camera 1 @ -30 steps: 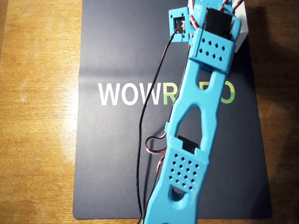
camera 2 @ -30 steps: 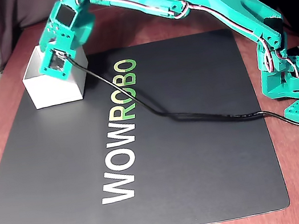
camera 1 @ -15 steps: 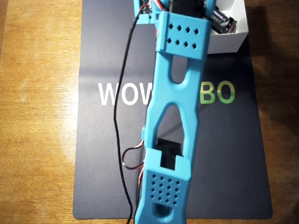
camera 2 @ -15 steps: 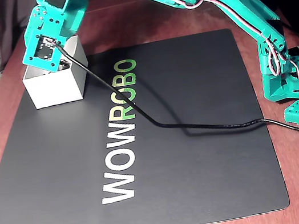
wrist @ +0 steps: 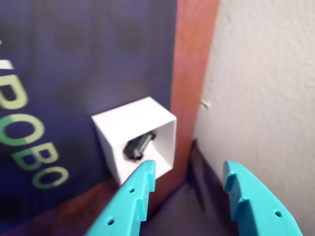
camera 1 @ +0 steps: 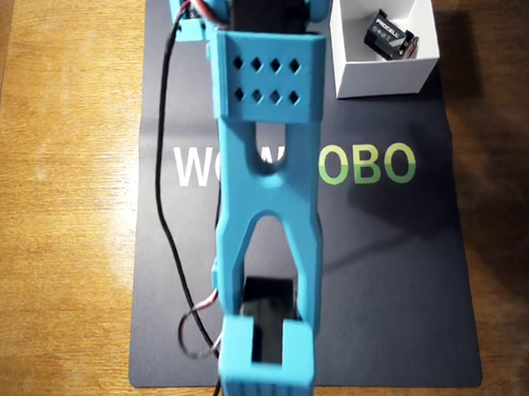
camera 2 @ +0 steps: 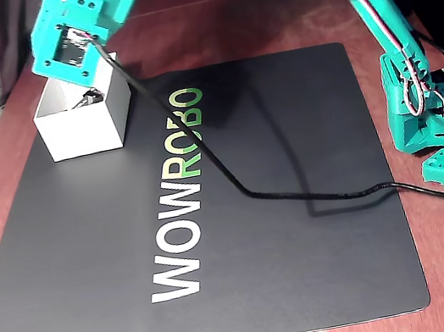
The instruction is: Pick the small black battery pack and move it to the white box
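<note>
Lying diagonally inside the white box [camera 1: 384,74], the small black battery pack [camera 1: 389,36] is clear of the released gripper [wrist: 189,179].

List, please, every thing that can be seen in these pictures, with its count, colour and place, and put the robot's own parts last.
small black rectangular battery pack: one, black with white lettering, lying inside the box.
square white cardboard box: one, white, open top, on the mat's corner, top right in the overhead view.
dark rectangular mat: one, black with white and green letters, on the table.
wooden table: one, brown, under the mat.
thin black cable: one, black, running across the mat.
wall: one, whitish, beside the table.
arm: one, turquoise, stretched over the mat.
hand: one, turquoise, open and empty.
</note>
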